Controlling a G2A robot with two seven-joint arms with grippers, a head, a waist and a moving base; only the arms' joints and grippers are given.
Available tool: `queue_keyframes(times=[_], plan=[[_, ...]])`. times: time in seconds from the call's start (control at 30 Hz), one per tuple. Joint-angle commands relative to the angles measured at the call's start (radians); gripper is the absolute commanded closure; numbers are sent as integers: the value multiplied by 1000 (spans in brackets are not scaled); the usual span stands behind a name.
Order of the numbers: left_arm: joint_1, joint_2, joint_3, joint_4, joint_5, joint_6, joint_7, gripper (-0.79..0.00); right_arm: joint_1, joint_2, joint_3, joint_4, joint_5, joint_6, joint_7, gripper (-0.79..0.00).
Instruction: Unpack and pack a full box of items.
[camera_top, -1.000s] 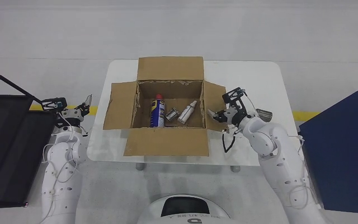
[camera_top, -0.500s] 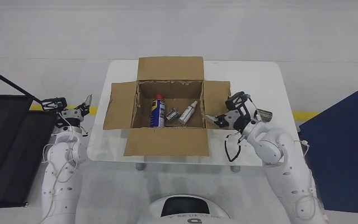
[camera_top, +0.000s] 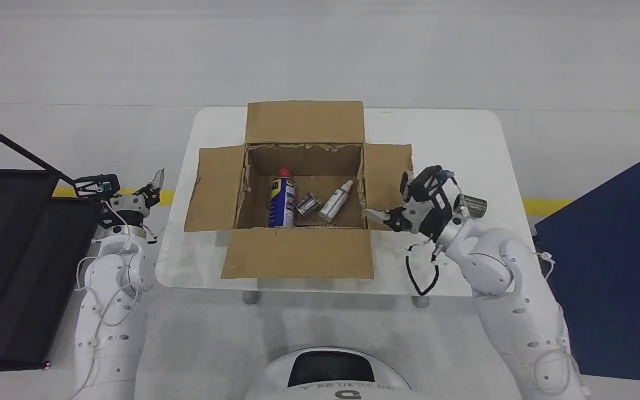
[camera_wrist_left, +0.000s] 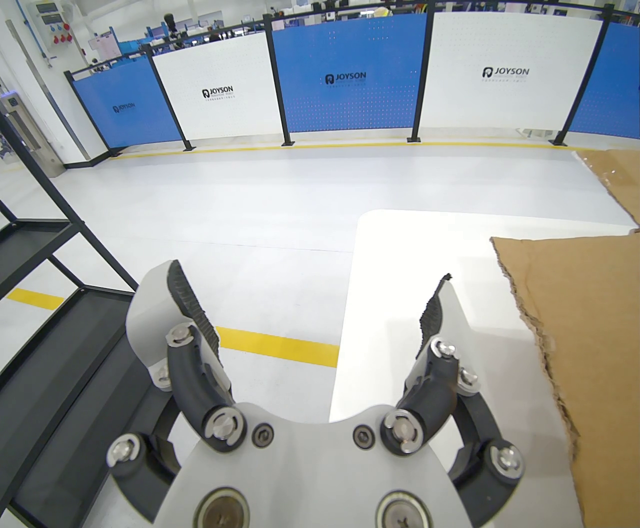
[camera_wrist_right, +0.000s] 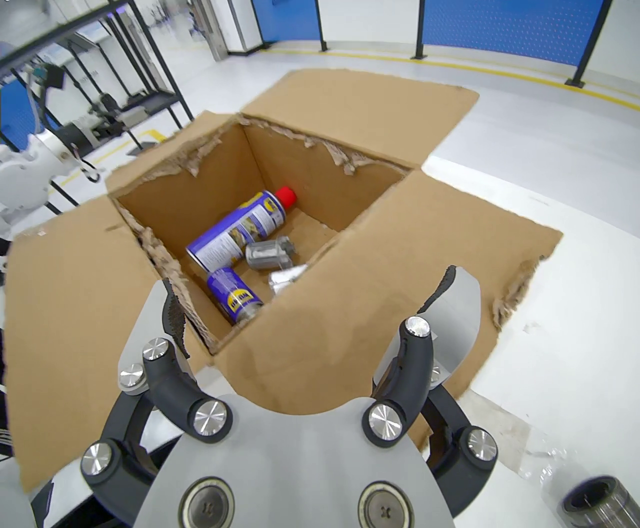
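Over the right flap of the box (camera_top: 305, 122) I am hovering my right tool (camera_wrist_right: 309, 292), wide and empty. My left tool (camera_wrist_left: 307, 280) is hanging wide near the left edge of the counter (camera_top: 440, 140). The spray can (camera_wrist_right: 240, 227) is lying inside; best to be clearing the wall first, then descending across its body.

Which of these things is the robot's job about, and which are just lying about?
Job: cardboard box; inside it, spray can, silver canister, small bottle; probably the metal cylinder on the table, too.
Lying about: black rack, blue panel, both off the table.
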Motion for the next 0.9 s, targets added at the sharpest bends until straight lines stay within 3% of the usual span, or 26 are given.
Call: queue_keyframes(times=[0.0, 0.17, 0.37, 0.5, 0.57, 0.7, 0.8, 0.87], plan=[[0, 0, 0, 0, 0, 0, 0, -785, 35, -3, -31, -5, -40, 32, 12, -785], [0, 0, 0, 0, 0, 0, 0, -785, 189, -19, -180, 6, -86, 76, 123, -785], [0, 0, 0, 0, 0, 0, 0, -785, 425, -59, -382, 160, -24, 144, 320, -785], [0, 0, 0, 0, 0, 0, 0, -785, 573, -93, -485, 304, 95, 178, 449, -690], [0, 0, 0, 0, 0, 0, 0, -785, 628, -109, -523, 372, 142, 198, 481, -606], [0, 0, 0, 0, 0, 0, 0, -785, 723, -140, -589, 512, 179, 270, 515, -514], [0, 0, 0, 0, 0, 0, 0, -785, 774, -164, -630, 613, 234, 257, 523, -496], [0, 0, 0, 0, 0, 0, 0, -785, 801, -178, -658, 673, 253, 248, 523, -431]])
